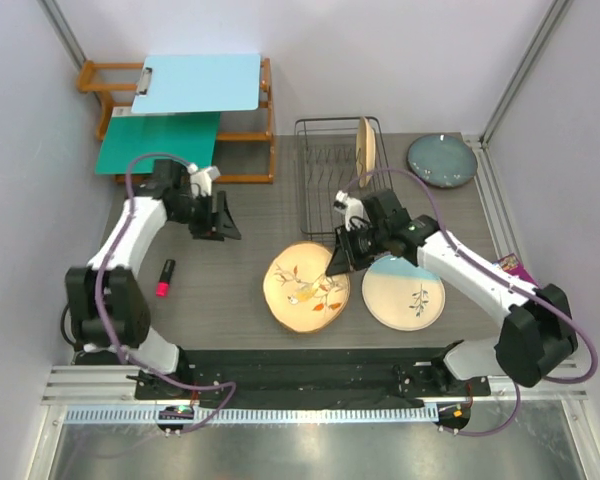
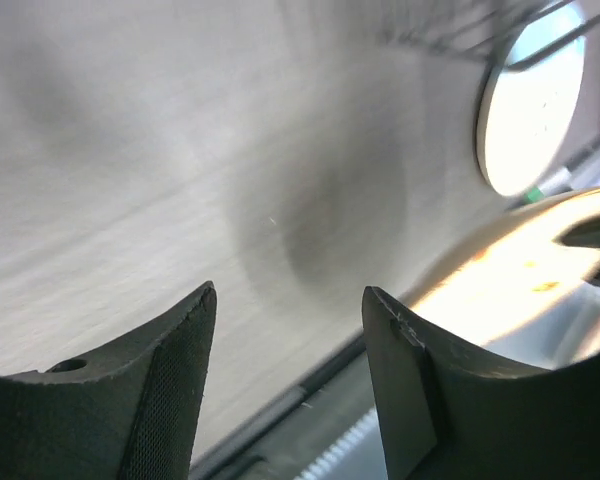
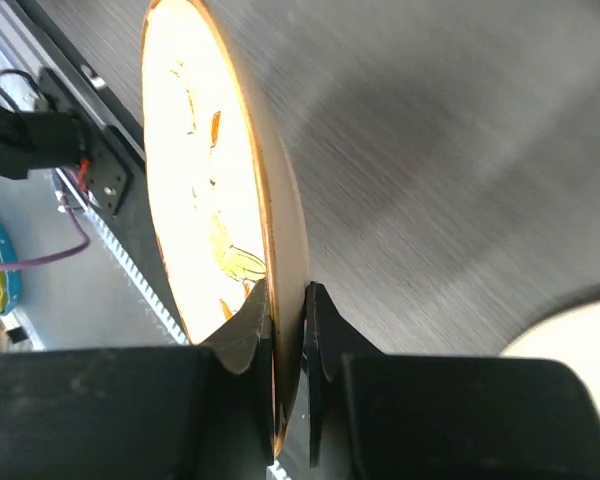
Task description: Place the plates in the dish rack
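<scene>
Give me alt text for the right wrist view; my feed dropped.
The right hand is shut on the rim of a tan-orange plate with a leafy pattern, seen nearly edge-on and brightly lit. Grey table fills the right side, with the edge of a cream plate at lower right.

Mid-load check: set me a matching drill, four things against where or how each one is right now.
Things:
1. teal plate
2. cream plate
3. left end effector
4. right end effector

States:
A. shut on the rim of the front tan plate
B. flat on the table, right of the rack
C. open, holding nothing
D. flat at the front, partly under the right arm

Pairs: 1-B; 2-D; 3-C; 4-A
</scene>
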### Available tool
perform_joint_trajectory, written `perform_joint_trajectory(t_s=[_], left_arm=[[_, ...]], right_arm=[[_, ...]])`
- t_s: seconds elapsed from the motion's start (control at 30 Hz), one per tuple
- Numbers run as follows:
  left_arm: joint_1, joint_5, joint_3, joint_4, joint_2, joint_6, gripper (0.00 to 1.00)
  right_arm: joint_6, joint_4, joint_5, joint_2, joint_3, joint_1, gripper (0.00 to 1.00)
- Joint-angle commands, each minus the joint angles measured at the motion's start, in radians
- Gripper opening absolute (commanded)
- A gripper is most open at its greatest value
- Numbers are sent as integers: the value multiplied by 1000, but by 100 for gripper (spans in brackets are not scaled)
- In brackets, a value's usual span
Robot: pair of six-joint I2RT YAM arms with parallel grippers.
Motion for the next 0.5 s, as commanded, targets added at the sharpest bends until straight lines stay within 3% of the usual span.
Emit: perform_joint_trajectory(t_s=[0.0,0.17,0.23,0.43,0.47], left_arm=[[13,-48,24,5,-204,100,62],[13,-151,-54,175,-362,-23,66],[13,-191,-74,198,-377,-51,66],[13,-199,-99,192,-387,-62,64],[13,-199,-113,200,-393,-66,64]], right_arm=[[-96,-175,53,-83,304,-5,1],[-131,-200,326,-40,593,-27,1],[-125,-173,548,0,652,-33,1],[-78,34,1039,105,767,-48,1],[-82,92,1064,119,776,-48,1]])
